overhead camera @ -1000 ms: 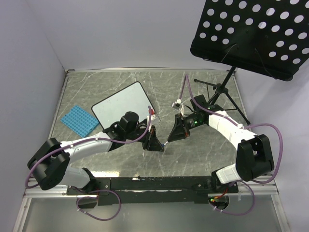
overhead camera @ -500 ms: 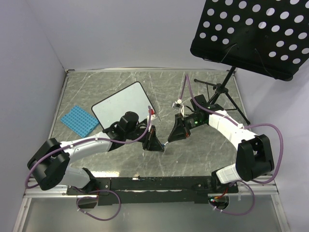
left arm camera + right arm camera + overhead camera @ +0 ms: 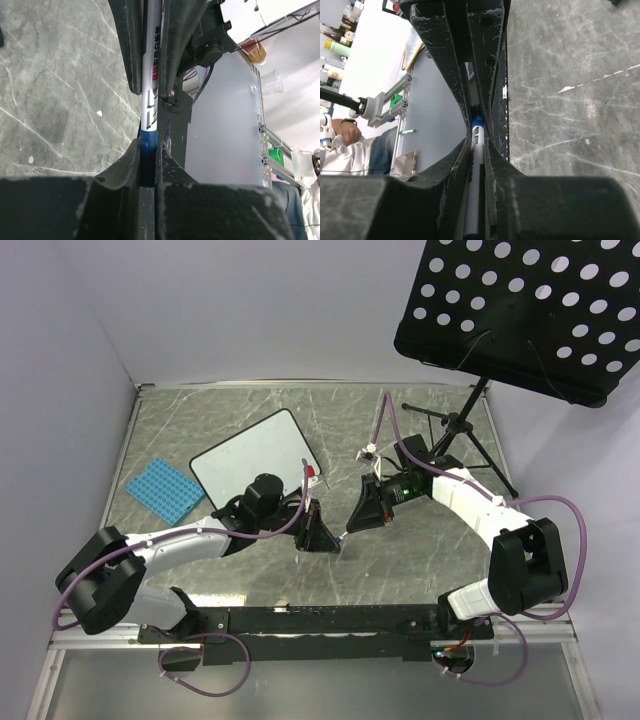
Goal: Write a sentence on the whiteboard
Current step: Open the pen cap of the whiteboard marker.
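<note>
While both arms meet near the table's centre, the left gripper is clamped on the blue end of a marker. The right gripper is pinched close round the same marker's white barrel, with the two grippers facing tip to tip. The whiteboard sits on the table at 10 o'clock from the grippers, apart from them. A blue studded plate is at 8 o'clock of the board, near it.

Both ends of the marker are hidden between the jaws.

The whiteboard (black-framed, rounded corners) sits blank, turned askew.
</note>
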Robot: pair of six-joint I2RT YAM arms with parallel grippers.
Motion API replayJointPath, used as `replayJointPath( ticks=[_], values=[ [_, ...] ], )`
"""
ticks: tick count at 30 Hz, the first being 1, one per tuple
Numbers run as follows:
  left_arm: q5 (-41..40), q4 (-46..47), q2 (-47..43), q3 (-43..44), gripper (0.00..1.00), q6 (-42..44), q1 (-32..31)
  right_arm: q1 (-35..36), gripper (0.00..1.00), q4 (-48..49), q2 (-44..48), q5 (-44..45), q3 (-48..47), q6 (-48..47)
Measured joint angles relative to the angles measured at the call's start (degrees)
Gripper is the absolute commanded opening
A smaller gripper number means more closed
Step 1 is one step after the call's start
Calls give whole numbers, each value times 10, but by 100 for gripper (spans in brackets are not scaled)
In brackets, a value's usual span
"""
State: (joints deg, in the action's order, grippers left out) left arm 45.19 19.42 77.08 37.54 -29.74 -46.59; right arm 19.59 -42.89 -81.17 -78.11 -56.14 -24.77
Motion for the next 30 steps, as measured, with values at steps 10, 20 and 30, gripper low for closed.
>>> replayJointPath(
  ticks=[10,20,30],
  values=[
    [-11,22,0,-8,1,-16,1,2,38,4,0,-11,0,6],
    [-13,42,0,-14,1,-30,0,2,12,11,0,-5,0,5],
    [-17,84,-5,-36,1,-44,0,3,0,14,0,-3,0,2]
  ],
)
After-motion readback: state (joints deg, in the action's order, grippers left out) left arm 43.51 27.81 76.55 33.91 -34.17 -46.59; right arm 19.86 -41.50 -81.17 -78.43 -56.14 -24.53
